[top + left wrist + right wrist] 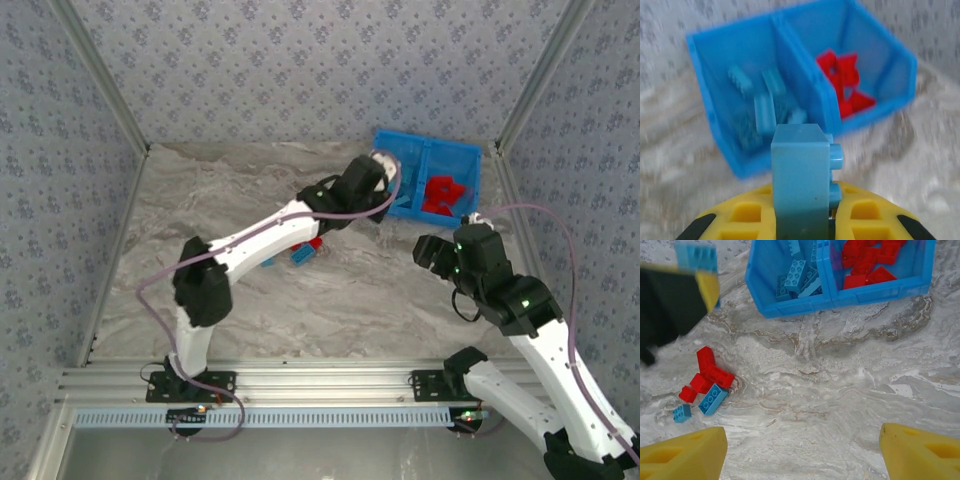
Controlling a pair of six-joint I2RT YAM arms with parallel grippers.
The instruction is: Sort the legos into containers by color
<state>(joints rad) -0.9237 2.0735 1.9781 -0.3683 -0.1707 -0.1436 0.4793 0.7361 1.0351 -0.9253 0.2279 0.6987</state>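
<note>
the left gripper is clamped on a single light blue brick, with a yellow finger pressed against each side and the studs poking out to the right in its wrist view. the brick is held up just in front of the bin, roughly in line with the divider. the left compartment has a bunch of light blue bricks in it and the right compartment has the red bricks. that view is blurry, so there's no counting them.

the right gripper hangs over bare table, jaws spread wide with nothing between them, well back from the bin. off to its left on the table is a small loose pile. it's a few red legos touching each other, a long blue one right up against them, and a little blue one just beside. from the top view the bin sits at the far right of the table, turned a bit askew.
</note>
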